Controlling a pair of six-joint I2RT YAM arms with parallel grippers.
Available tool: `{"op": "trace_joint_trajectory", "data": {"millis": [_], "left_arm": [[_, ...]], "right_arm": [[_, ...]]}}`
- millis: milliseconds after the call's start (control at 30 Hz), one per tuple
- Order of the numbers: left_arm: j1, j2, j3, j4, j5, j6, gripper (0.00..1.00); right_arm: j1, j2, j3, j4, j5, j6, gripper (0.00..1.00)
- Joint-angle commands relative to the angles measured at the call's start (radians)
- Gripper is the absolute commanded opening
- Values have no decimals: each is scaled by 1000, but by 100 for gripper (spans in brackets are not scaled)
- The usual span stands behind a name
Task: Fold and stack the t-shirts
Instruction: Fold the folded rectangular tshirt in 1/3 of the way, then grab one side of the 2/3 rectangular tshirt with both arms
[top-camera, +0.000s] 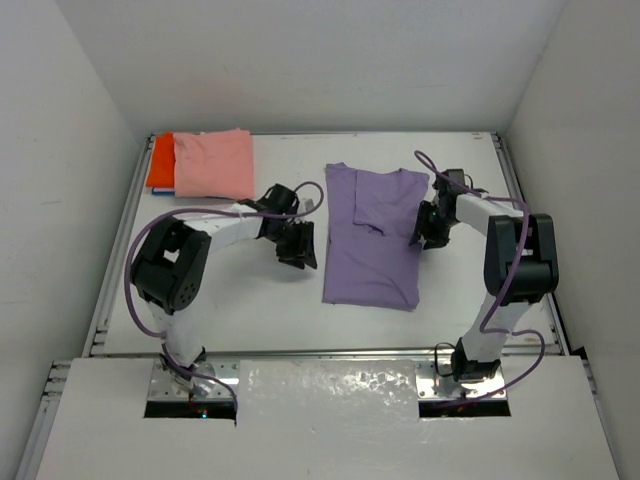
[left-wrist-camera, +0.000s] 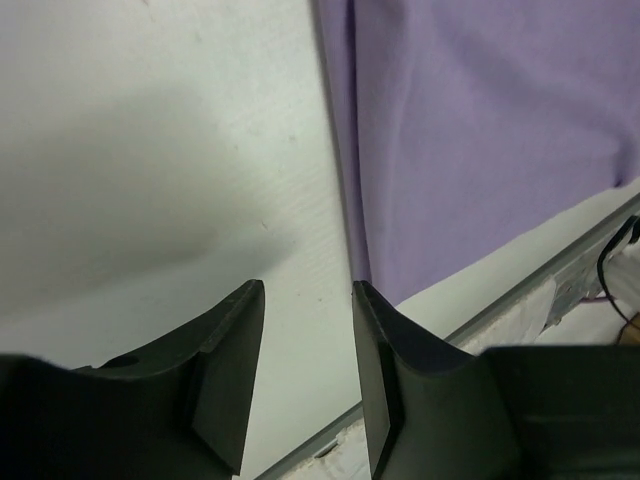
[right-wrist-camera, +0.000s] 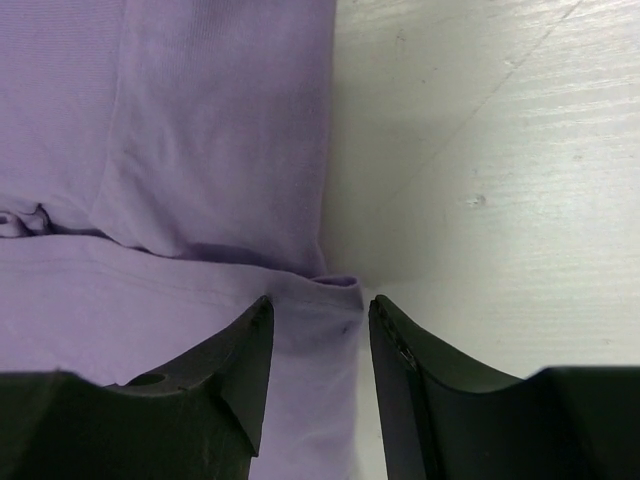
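Both spread, left tool (top-camera: 297, 246) and right tool (top-camera: 428, 226) flank the purple t-shirt (top-camera: 368, 255).

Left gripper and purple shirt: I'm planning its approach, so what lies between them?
Only bare table. The top view shows the left gripper just off the purple shirt, beside its left edge, with nothing in the gap; the left wrist view agrees.

Purple t-shirt (top-camera: 372, 240): lies flat, right of centre on the counter (top-camera: 250, 300). It is partly folded into a long panel with a straight left edge, and one sleeve is turned in over the body. The cloth is smooth, with a small pucker at the sleeve fold.

Pink t-shirt (top-camera: 214, 164): folded to a rectangle in the far-left corner, resting on a folded orange t-shirt (top-camera: 161, 160) whose left edge shows.
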Motion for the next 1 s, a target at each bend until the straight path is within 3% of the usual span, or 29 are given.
{"op": "trace_joint_trajectory", "data": {"millis": [0, 267, 367, 467, 567, 633, 667, 700, 767, 967], "left_arm": [[-32, -36, -60, 106, 75, -22, 39], [-70, 7, -157, 224, 132, -72, 44], [-107, 33, -154, 230, 132, -75, 46], [-144, 53, -154, 257, 104, -104, 46], [-159, 83, -152, 271, 89, -115, 45], [-162, 99, -158, 279, 90, -123, 35], [-162, 102, -160, 279, 87, -126, 18], [-162, 102, -162, 277, 83, -124, 10], [-162, 93, -163, 259, 48, -118, 0], [-162, 97, -155, 215, -14, -89, 0]], "right_arm": [[-6, 14, -18, 77, -68, 4, 43], [-6, 29, -9, 93, -90, 8, 34], [-4, 31, 3, 84, -86, 4, 25], [-5, 37, 14, 78, -83, 1, 9], [-6, 37, 23, 74, -78, -5, 6], [-6, 46, 39, 66, -76, -13, 5], [-6, 48, 45, 64, -75, -15, 4], [-6, 52, 52, 57, -73, -18, 4], [-4, 69, 75, 52, -72, -25, 2], [-6, 126, 140, 20, -64, -48, 0]]}}
